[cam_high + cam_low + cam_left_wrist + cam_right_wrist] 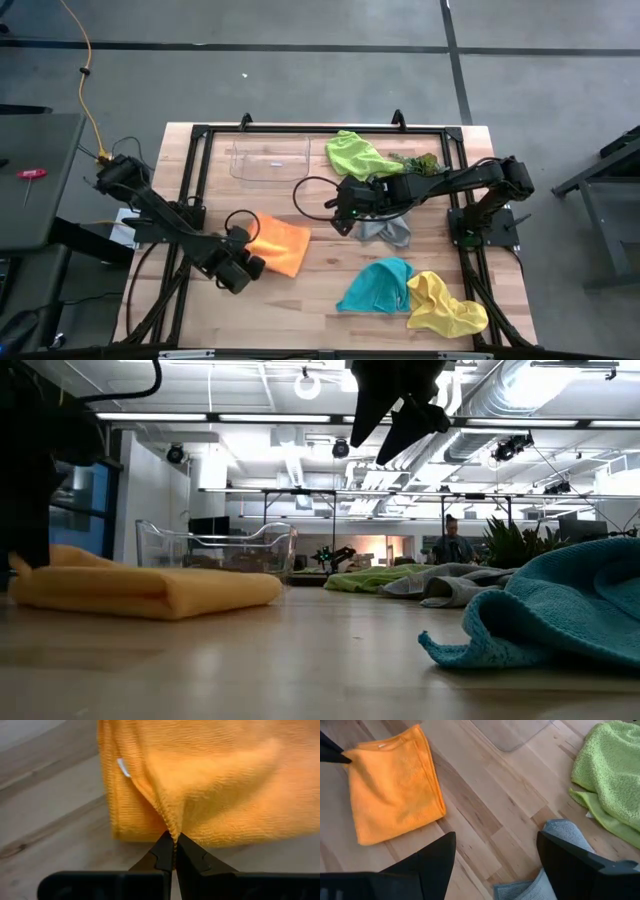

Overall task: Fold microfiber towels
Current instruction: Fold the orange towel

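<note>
The orange towel (pixel 282 245) lies folded on the table left of centre, and my left gripper (pixel 247 263) is shut on its near-left corner. My right gripper (pixel 495 865) hangs open above the table's middle, touching nothing; the grey towel (pixel 388 232) lies crumpled just under and beside it. The lime green towel (pixel 358 154) lies bunched at the far edge. The teal towel (pixel 378 287) and the yellow towel (pixel 445 306) lie crumpled at the near right. My left gripper pinches the orange towel's edge (pixel 171 826) between its two fingers at the near-left corner (pixel 351 757). The fingers come slanting down from the table's left. The cloth is drawn into a small ridge at the fingertips, and the rest of the towel lies flat on the table.
A clear plastic tray (pixel 268 160) stands at the far edge, left of the lime green towel. A dark-green plant sprig (pixel 420 162) lies to the right of that towel. Bare wood shows between the orange towel and the grey one. Black frame rails (pixel 190 190) run along the table's sides.
</note>
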You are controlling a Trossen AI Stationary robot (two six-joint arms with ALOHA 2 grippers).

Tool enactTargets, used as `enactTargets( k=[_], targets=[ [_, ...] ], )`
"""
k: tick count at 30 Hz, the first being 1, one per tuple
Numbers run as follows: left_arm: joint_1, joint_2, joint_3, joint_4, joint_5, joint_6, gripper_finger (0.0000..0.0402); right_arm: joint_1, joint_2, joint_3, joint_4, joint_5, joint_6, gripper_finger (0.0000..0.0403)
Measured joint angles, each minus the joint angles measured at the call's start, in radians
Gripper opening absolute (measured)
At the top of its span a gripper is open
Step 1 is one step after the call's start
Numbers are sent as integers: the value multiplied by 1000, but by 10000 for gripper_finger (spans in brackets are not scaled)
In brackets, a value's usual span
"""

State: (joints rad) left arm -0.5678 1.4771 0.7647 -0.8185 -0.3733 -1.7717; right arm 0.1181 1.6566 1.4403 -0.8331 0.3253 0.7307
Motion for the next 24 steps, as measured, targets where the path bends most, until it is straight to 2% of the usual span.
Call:
enactTargets(
  k=[13, 18, 24],
  targets=[
    [29, 85, 0, -19, -27, 22, 7, 0, 0, 0, 44, -44, -6, 268],
    [72, 62, 0, -45, -21, 39, 48, 0, 0, 0, 52, -45, -7, 268],
    [110, -23, 0, -83, -17, 157, 122, 0, 0, 0, 52, -44, -13, 268]
  ],
)
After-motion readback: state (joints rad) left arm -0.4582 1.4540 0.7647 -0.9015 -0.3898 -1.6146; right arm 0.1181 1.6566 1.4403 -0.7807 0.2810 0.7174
